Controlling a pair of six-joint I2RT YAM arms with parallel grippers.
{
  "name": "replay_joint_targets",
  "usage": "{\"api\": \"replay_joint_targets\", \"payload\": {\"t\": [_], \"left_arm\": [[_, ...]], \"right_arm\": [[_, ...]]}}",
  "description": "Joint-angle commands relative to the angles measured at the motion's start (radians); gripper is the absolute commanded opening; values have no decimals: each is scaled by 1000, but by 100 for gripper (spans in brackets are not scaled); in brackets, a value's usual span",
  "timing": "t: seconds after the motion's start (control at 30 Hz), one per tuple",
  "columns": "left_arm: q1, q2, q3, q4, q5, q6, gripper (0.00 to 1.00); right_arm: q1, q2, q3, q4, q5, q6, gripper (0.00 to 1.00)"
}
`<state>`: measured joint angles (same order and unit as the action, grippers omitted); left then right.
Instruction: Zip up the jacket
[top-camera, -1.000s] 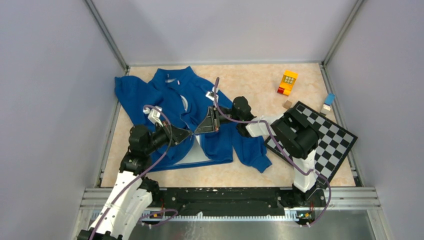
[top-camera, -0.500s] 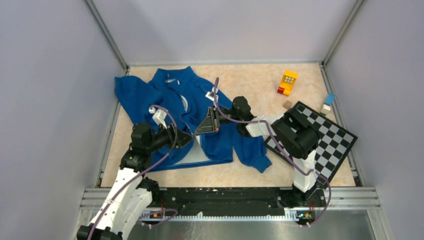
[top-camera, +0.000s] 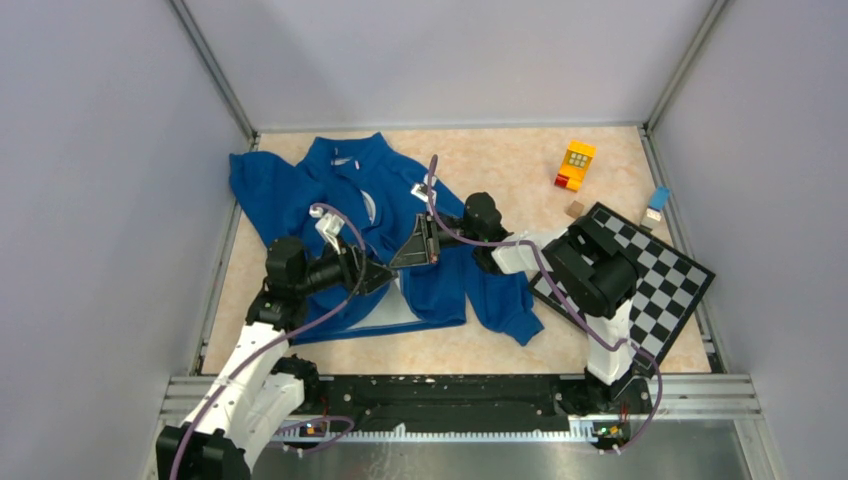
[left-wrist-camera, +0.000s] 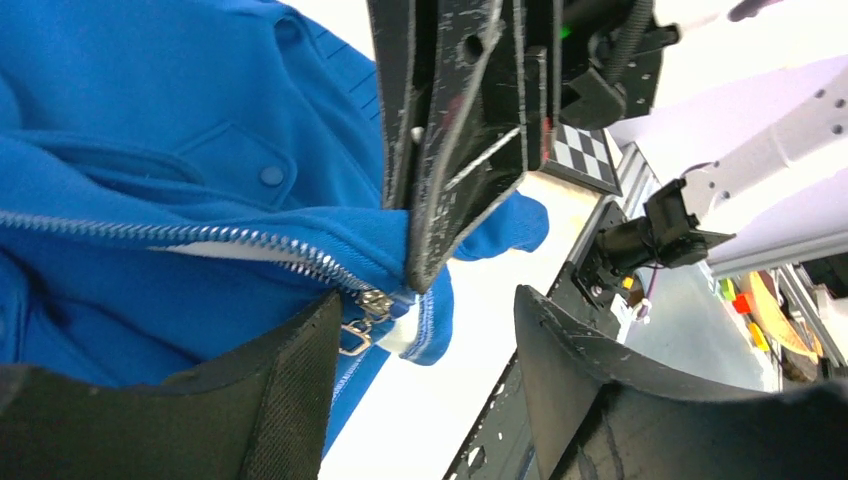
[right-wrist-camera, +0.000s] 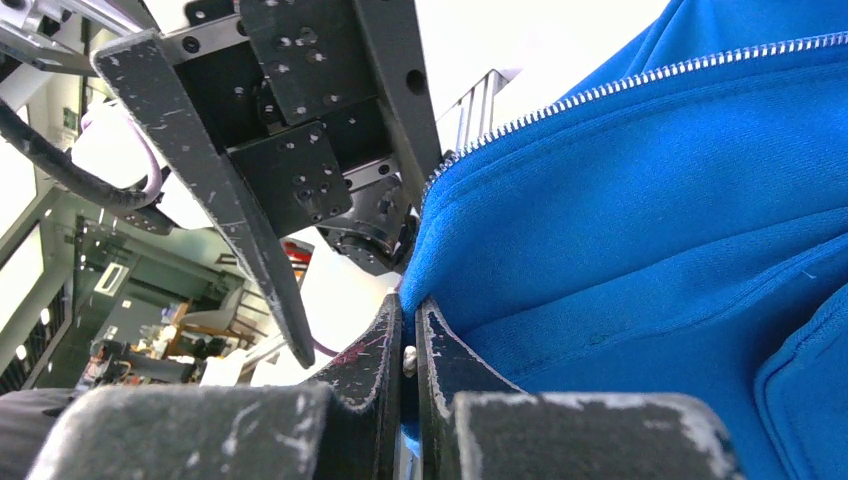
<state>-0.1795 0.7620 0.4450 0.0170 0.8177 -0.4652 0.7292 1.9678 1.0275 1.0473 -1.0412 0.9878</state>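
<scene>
Jacket (top-camera: 275, 195) zip-up, start-of-zipper step as I read it. Nothing was zipped yet: the front lay open with pale lining showing at lower centre of the top view.

Left gripper (left-wrist-camera: 425, 305) was released, jaws spread wide with nothing between them. Its left finger (left-wrist-camera: 290, 400) sat just beside the zipper slider (left-wrist-camera: 376, 302) and the dangling pull tab (left-wrist-camera: 352, 338), lower centre of the left wrist view. I could not tell if finger and tab touched.

Right gripper (left-wrist-camera: 420, 265) was clenched on the jacket's hem corner right at the slider, coming down from the top of that view. The right wrist view showed its pads pressed together on blue cloth. Zipper teeth (left-wrist-camera: 190, 232) ran from the slider toward the left edge. I could not tell whether the other side's pin was seated.

Next move, my call: close the left jaws on the pull tab while the right keeps the hem taut, then draw toward the collar at upper left of the top view. The tab is small and loose, so easy to miss, and the cloth may bunch.

Pose: left arm reached from lower left of the top view up and right, forearm low over the hem. Right arm was folded at right centre over the checkerboard (top-camera: 660, 275), forearm stretched left across the jacket. The claws met nearly tip to tip at centre. The jacket lay spread on the table (top-camera: 500, 170), upper left to centre.
</scene>
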Motion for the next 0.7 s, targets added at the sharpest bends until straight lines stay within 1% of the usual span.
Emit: {"api": "replay_joint_targets", "payload": {"t": [0.0,0.17,0.47,0.67], "left_arm": [[3,5,6,127,109,25,65],[3,9,23,69,144,48,59],[3,20,59,-83,65,50,43],[3,27,61,-104,38,38,36]], "right_arm": [[3,-53,18,41,-3,-20,0],[3,-52,17,46,-5,-18,0],[3,-50,15,59,-5,-8,0],[3,-50,13,64,-5,-3,0]]}}
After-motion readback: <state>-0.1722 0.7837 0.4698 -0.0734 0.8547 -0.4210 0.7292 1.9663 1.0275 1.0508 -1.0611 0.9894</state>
